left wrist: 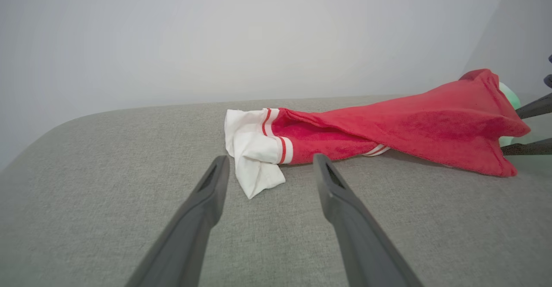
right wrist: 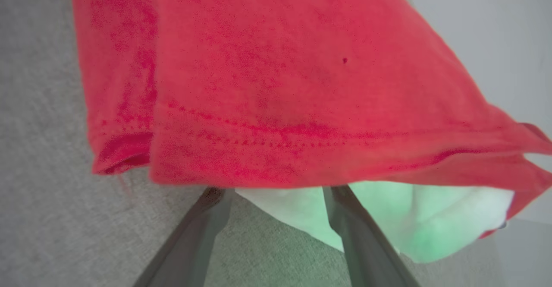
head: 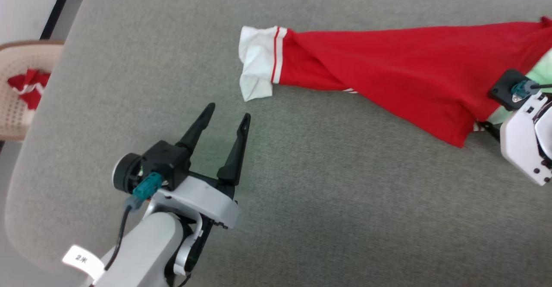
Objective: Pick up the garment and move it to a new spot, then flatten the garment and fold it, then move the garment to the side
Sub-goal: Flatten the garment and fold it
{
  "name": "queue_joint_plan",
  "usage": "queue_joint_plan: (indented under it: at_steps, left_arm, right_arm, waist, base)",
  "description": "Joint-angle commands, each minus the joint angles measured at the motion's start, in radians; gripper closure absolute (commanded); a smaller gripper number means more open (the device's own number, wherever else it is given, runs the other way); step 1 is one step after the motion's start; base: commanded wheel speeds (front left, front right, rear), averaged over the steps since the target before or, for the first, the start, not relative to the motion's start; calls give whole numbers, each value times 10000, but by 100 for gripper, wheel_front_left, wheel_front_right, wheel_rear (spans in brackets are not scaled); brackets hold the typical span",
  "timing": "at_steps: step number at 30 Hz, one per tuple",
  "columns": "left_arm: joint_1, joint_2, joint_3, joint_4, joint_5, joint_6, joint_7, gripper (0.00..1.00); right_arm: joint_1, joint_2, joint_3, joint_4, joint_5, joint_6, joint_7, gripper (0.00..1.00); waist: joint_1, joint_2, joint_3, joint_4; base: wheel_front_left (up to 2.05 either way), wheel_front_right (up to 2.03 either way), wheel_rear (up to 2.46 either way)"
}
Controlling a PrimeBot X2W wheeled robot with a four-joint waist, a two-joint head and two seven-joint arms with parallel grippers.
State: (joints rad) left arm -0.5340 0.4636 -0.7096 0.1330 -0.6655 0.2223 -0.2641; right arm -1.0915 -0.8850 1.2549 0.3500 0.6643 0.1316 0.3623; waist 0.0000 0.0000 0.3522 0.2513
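Note:
The garment [head: 401, 69] lies stretched in a long band across the grey fabric surface [head: 327, 200]. Its red body runs to the right and a crumpled white sleeve [head: 256, 62] with red stripes forms the left end. My left gripper [head: 228, 112] is open and empty just short of that sleeve, fingers pointing at it; the left wrist view shows the sleeve [left wrist: 252, 157] just beyond the left gripper [left wrist: 271, 157]. My right gripper [right wrist: 275, 188] is at the garment's right end, its spread fingers [right wrist: 349, 226] running under the red hem [right wrist: 258, 149] with tips hidden. A pale green-tinted sleeve [right wrist: 388, 218] shows under the hem.
A beige perforated basket [head: 17, 114] holding a bunched red-and-white cloth [head: 28, 86] stands off the surface's left edge. The surface's rounded corner [head: 26, 218] is at lower left. Bare grey fabric extends in front of the garment. A pale wall [left wrist: 258, 32] stands behind.

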Motion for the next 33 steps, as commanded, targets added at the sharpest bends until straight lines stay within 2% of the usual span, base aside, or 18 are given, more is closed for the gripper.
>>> queue_joint_plan:
  at_steps: [1, 2, 3, 4, 9, 13, 25, 29, 33]
  left_arm:
    - [159, -29, 155, -189, 124, 73, 3, 0]
    - [242, -19, 248, -286, 191, 89, 3, 0]
    - [322, -15, 321, -363, 244, 97, 3, 0]
    - [391, -8, 401, -414, 289, 100, 3, 0]
    - [751, 26, 758, -540, 403, 31, 2, 0]
    - [1117, 102, 1089, -693, 392, 80, 2, 0]
    - [1847, 546, 1568, -1312, 322, 303, 18, 0]
    - [1980, 738, 1647, -1602, 262, 367, 79, 0]
    - [2164, 1004, 1722, -1948, 258, 467, 213, 0]
  right_arm:
    - [-96, -97, 179, 30, 72, -18, 127, 0]
    - [-137, -128, 244, -1, 104, -18, 201, 43]
    - [-140, -163, 284, -36, 133, -17, 232, 82]
    - [-113, -178, 316, -71, 196, -18, 216, 100]
    - [162, -489, 324, -471, 357, -17, 4, 100]
    - [339, -795, 296, -1321, 714, -15, -331, 100]
    - [1666, -2721, 248, -5029, 2357, -17, 397, 100]
    - [2375, -3431, 200, -5925, 2722, -17, 569, 100]
    - [3164, -3846, 31, -6356, 2864, -17, 436, 100]
  waist:
    - [0, 0, 409, 391]
    - [0, 0, 435, 397]
    - [0, 0, 455, 394]
    - [0, 0, 462, 377]
    - [0, 0, 261, 79]
    - [0, 0, -45, -342]
    - [0, 0, -475, -1498]
    - [0, 0, -474, -1658]
    - [0, 0, -460, -1777]
  base:
    - [0, 0, 0]
    - [0, 0, 0]
    - [0, 0, 0]
    - [0, 0, 0]
    - [0, 0, 0]
    - [0, 0, 0]
    - [0, 0, 0]
    - [0, 0, 0]
    - [0, 0, 0]
